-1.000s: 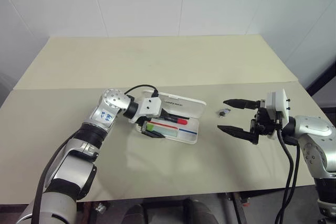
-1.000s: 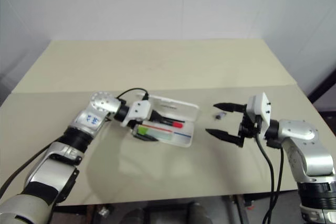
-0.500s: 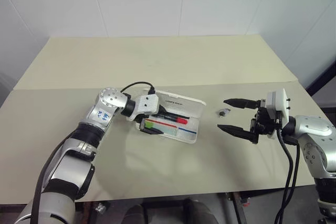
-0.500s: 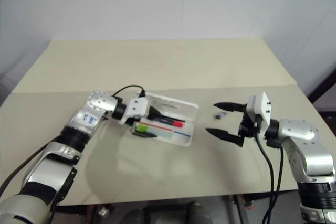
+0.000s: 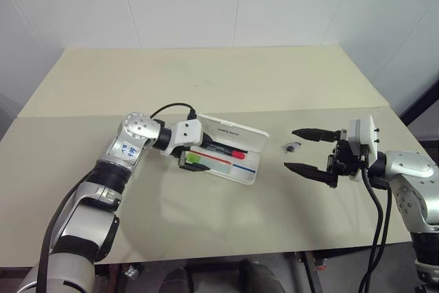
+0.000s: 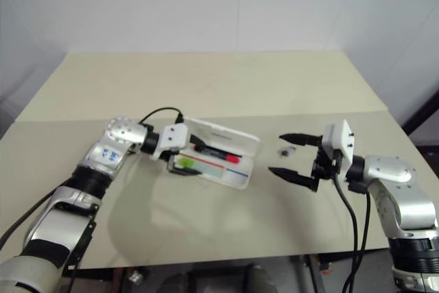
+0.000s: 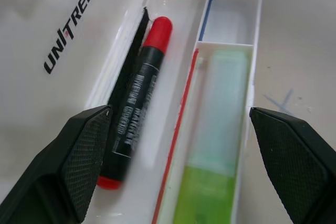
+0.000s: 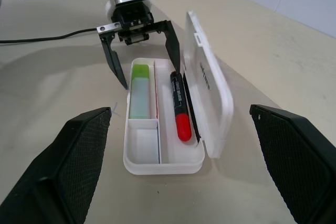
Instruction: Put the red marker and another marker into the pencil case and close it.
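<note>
The left arm reaches forward and bends inward at the wrist, so that the left tool (image 5: 197,155) points toward the robot's right and slightly downward. Its two black fingers (image 8: 112,61) are spread wide apart and grip nothing. The right arm is bent at the elbow, with its forearm angled inward. The right tool (image 5: 306,150) is held level, pointing toward the robot's left, facing the left tool across a wide gap. Its two black fingers (image 5: 306,169) are also spread fully apart, side by side, with nothing between them.
</note>
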You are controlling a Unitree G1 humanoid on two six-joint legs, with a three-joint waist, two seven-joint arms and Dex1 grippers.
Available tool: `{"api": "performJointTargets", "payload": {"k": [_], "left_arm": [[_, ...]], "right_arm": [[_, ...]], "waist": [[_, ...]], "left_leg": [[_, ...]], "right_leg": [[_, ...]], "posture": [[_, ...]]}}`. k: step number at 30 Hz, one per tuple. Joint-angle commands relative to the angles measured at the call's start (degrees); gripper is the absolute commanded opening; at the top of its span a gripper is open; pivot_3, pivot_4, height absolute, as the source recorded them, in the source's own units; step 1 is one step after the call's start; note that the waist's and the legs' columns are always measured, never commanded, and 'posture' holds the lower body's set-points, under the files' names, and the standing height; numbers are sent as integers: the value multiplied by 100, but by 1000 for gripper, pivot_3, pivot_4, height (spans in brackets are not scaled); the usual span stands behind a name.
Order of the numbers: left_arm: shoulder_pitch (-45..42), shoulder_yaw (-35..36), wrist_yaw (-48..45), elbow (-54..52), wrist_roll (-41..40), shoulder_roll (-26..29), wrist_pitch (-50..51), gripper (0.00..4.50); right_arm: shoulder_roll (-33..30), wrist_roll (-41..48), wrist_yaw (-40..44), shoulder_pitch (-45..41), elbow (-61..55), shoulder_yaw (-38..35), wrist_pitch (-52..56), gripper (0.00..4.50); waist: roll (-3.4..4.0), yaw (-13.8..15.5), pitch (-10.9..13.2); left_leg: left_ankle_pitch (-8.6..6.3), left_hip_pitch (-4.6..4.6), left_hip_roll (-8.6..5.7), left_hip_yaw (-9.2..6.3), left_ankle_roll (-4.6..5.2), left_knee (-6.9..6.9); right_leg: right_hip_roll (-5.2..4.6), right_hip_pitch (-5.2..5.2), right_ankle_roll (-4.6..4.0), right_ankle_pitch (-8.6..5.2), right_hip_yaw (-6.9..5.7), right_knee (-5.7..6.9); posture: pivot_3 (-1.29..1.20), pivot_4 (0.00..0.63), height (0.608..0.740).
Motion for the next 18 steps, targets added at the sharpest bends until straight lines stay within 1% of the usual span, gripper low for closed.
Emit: {"api": "performJointTargets", "payload": {"k": [1, 7, 10, 15, 18], "left_arm": [[214, 159, -249, -756, -317, 141, 328, 4456], [638, 321, -447, -1744, -682, 455, 988, 4456], [742, 537, -242, -1998, -781, 550, 1192, 4456], [670, 775, 379, -1637, -516, 612, 921, 4456], [516, 766, 893, -1119, -181, 602, 610, 4456]], "right_arm": [[-47, 47, -7, -59, -109, -149, -86, 4500], [-36, 44, -20, -42, -119, -142, -86, 4500], [-41, 46, -16, -32, -115, -151, -90, 4500], [-45, 50, 18, -43, -76, -150, -103, 4500], [-29, 34, 42, -89, -23, -116, -118, 4500]], "waist": [[0, -2, 0], [0, -6, 0], [0, -4, 0], [0, -1, 0], [0, 2, 0]], "left_leg": [[0, 0, 0, 0, 0, -1], [0, 1, 0, -1, 0, 1], [0, 4, 1, -1, 0, 1], [1, 4, 0, -2, 1, 4], [1, 4, 0, -2, 1, 3]], "right_leg": [[0, 0, 0, 0, 0, 0], [0, 0, 0, 0, 0, 3], [0, 0, -2, -1, 0, 6], [-1, 2, -2, -1, 0, 6], [-1, 1, -1, -1, 0, 7]], "posture": [[0, 150, 740], [0, 150, 740], [0, 150, 740], [0, 150, 740], [0, 150, 740]]}}
